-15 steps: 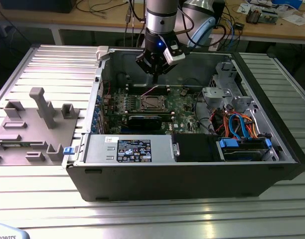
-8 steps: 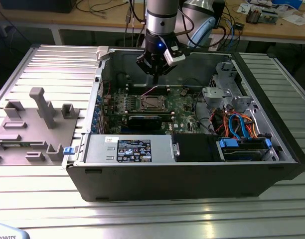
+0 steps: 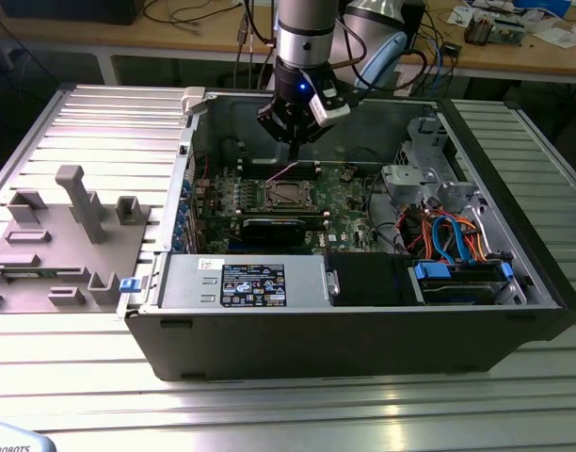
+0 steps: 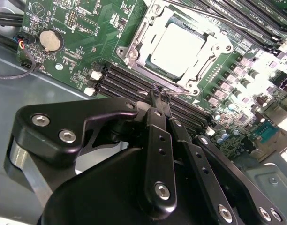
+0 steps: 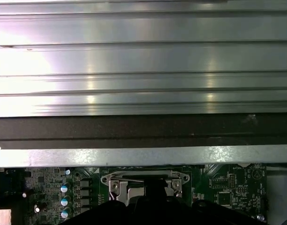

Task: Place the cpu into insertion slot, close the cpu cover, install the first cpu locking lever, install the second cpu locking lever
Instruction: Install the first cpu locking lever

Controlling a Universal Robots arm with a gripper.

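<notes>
The cpu (image 4: 177, 48) lay flat in its socket on the green motherboard (image 4: 82, 28), a pale square seated inside the silvery cover (image 4: 148, 33), which looked folded down around it. By that, the placing seemed done and the cover closed or nearly so; the step in hand was judged to be the first locking lever. A thin metal rod along the socket's edge nearest the tool may have been that lever, though this could not be made out for sure.

The tool (image 4: 158, 95) hung just beside that edge of the socket, over the black memory slots (image 4: 124, 79). Its two slim black fingers (image 4: 155, 105) were drawn almost together, with only a sliver between the tips, and they held nothing.

In the exterior view the arm (image 3: 304, 38) reached down into the open computer case (image 3: 344, 320), the tool (image 3: 295, 139) poised above the socket (image 3: 290, 194). The case sat on a ribbed metal table (image 3: 100, 113), with a grey fixture (image 3: 76, 202) well apart from the socket.

Pressing a lever home would call for a narrow, firm push on the rod, kept clear of the chip.
</notes>
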